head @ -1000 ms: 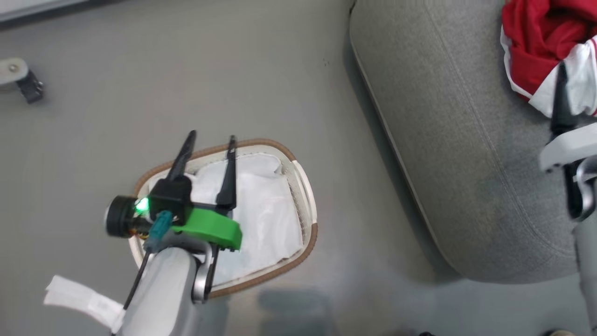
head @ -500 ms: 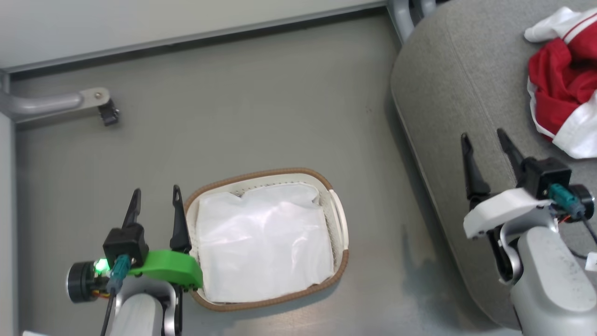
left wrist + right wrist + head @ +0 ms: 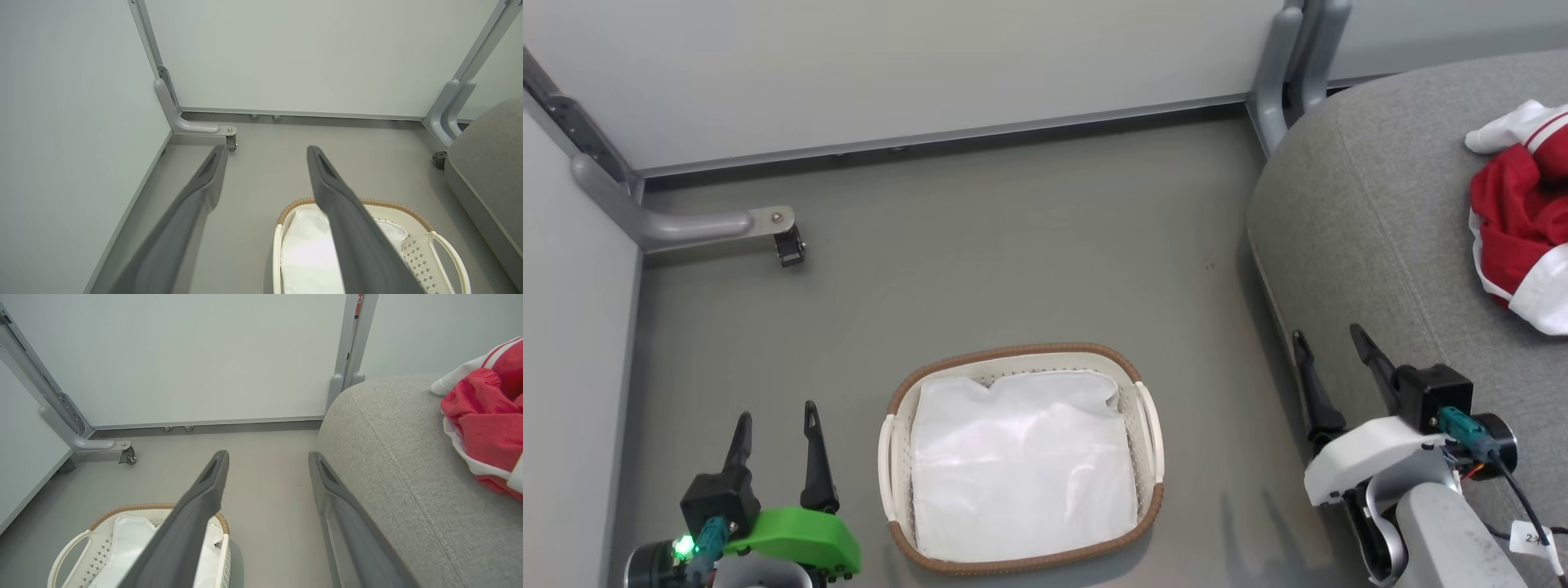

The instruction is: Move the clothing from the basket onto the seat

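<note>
The left pincer [image 3: 776, 412] and right pincer [image 3: 1327, 333] had been drawn back, spread and empty. The clothing [image 3: 1515, 237] was seen on the seat [image 3: 1356, 229] at three o'clock, the basket [image 3: 1013, 353] emptied: task judged complete.

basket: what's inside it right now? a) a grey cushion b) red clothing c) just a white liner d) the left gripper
c: the basket holds just its white liner, while the red clothing lies on the seat.
</note>
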